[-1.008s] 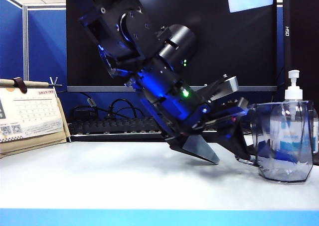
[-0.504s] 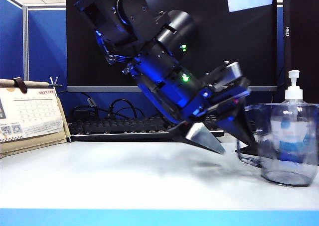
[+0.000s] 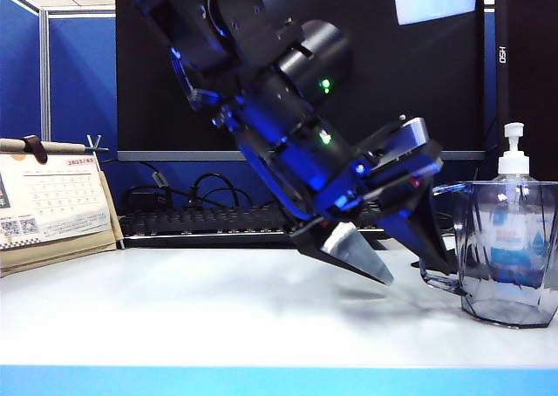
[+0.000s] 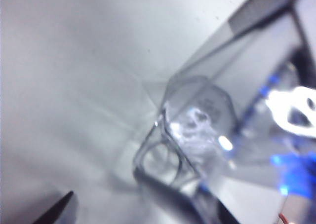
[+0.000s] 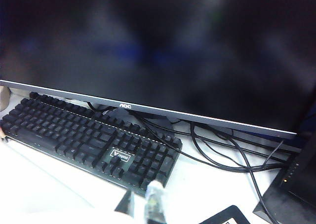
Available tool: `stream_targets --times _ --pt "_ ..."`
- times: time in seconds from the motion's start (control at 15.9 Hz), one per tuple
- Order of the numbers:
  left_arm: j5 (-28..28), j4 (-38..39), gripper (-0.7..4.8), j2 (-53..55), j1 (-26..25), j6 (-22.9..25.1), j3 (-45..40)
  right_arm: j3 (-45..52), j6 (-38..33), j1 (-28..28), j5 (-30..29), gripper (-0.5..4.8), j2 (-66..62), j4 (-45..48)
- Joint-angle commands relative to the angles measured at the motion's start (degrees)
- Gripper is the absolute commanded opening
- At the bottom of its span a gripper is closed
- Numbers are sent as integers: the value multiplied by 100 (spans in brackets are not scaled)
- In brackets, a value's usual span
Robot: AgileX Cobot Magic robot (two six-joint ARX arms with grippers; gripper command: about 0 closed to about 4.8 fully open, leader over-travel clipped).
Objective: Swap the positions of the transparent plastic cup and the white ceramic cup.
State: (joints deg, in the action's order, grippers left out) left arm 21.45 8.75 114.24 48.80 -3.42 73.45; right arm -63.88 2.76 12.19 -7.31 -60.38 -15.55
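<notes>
From the exterior view you see the left gripper [image 3: 403, 269] reaching down across the middle of the table [image 3: 174, 317] toward 4 o'clock, its jaws spread wide with nothing between them; the near fingertip hangs just above the surface, the far one sits just beside the handle of the plastic cup [image 3: 506, 252]. That cup stands upright at about 3 o'clock from the fingertips, its long axis vertical, mouth up, its loop handle pointing toward 9 o'clock, straight at the gripper; I judge this wide, slanted stance suits either taking the cup by its handle side or having just set it down, and you cannot tell which. A pump bottle [image 3: 514, 165] stands behind the cup; a keyboard [image 3: 200, 223] and monitor [image 3: 305, 64] lie at the back, a calendar [image 3: 52, 204] far off at 9 o'clock. The white mug is partly in view at the top right, held up in the air.

In the left wrist view, you look steeply down on the plastic cup [image 4: 197, 130]; it fills the middle, blurred, its handle turned toward the camera and a dark fingertip [image 4: 61, 211] clear of it, so nothing is gripped.

In the right wrist view, you see only the keyboard [image 5: 89, 140], monitor [image 5: 158, 51] and cables [image 5: 222, 150]; the right gripper is barely shown, yet it stands closed, and whether it holds anything you cannot tell.
</notes>
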Motion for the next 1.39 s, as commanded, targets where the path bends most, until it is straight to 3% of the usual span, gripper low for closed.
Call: stream_targets --times 0.06,0.5,0.57,0.69,0.82,1.07,1.2,1.32,1.39 --pt "68 446 366 -267 28 170 15 -61 -87 7 -35 -4 52 278" --pt "66 1591 377 -1003 63 527 4 -59 -170 9 -361 -4 52 61" --pt "-52 1751 375 -1213 61 603 4 -59 -197 11 -442 -4 52 68" --pt "-802 2594 362 -1871 57 789 4 -59 -433 13 -627 -4 52 181" --pt "-1709 3405 282 -2448 -17 942 -13 -59 -737 50 -955 -4 7 442" --pt "-2951 3906 58 -3897 -299 828 -619 -59 -754 861 -935 -4 -356 625" --pt "-3711 4623 29 -5493 -433 466 -883 -59 -772 1486 -879 -4 -852 1023" --pt "-4013 4798 14 -6666 -435 181 -883 -59 -905 1840 -898 -4 -1228 1355" --pt "-4054 4789 -6 -7799 -433 -280 -883 -61 -905 2017 -944 -4 -1541 1593"
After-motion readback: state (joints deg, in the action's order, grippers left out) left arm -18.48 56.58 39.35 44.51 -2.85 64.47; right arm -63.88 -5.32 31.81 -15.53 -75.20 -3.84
